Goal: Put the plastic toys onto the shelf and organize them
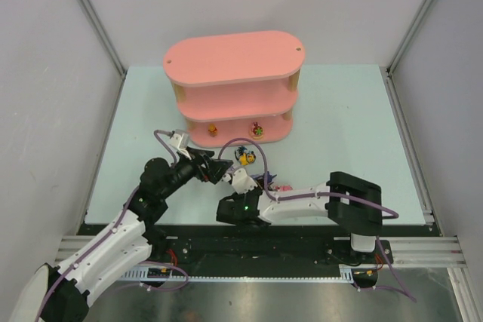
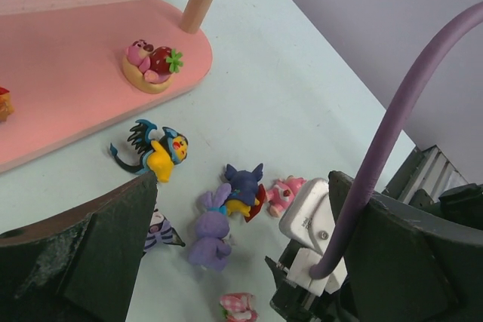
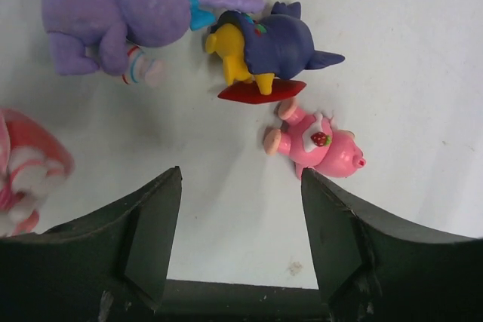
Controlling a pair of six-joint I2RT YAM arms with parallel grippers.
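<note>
Plastic toys (image 3: 279, 43) are scattered just ahead of the right gripper (image 3: 241, 186), whose empty jaws are spread, likely to straddle the pink figure (image 3: 317, 145) just beside one finger. The left gripper (image 2: 243, 186) is held wide, empty; the shelf (image 2: 75, 88) is seen beyond it.

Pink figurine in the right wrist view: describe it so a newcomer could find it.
In front of the pink shelf, loose toys lie clustered on the pale table. The pink figurine lies beside the navy-and-yellow toy with a red base. Alone there, it is plain pink with a strawberry on its white bib.
</note>
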